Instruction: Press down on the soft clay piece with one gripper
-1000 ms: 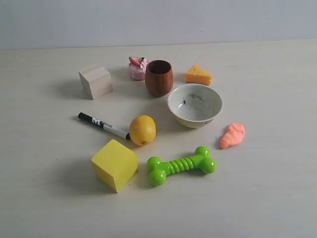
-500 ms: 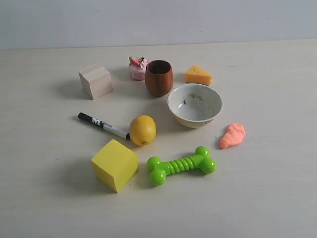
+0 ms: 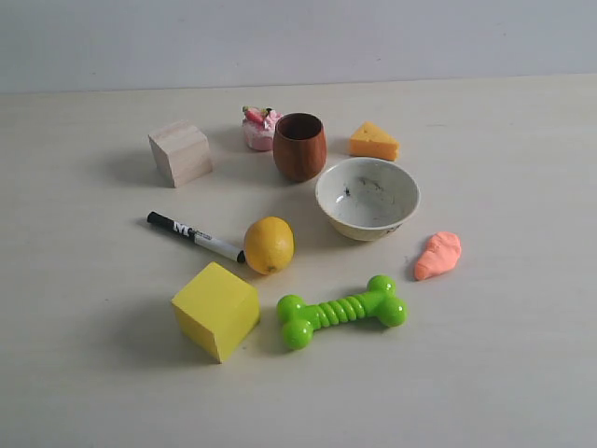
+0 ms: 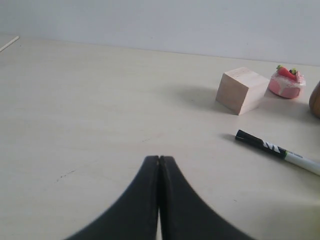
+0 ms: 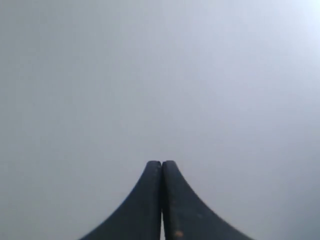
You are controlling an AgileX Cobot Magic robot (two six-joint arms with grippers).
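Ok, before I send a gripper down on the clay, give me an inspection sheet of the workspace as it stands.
Surface: pale table, no spills seen.
Job's things: soft clay piece lies alone on the table, right of the bowl, touching nothing.
Clutter: wooden cube, pink cake toy, brown cup, cheese wedge, marker beside the lemon, yellow cube, green bone toy.
Grippers: left gripper shut, empty, over bare table; right gripper shut, empty, facing plain grey. Neither shows in the exterior view.
Cables: nothing seen.
Surroundings: plain wall behind the table.
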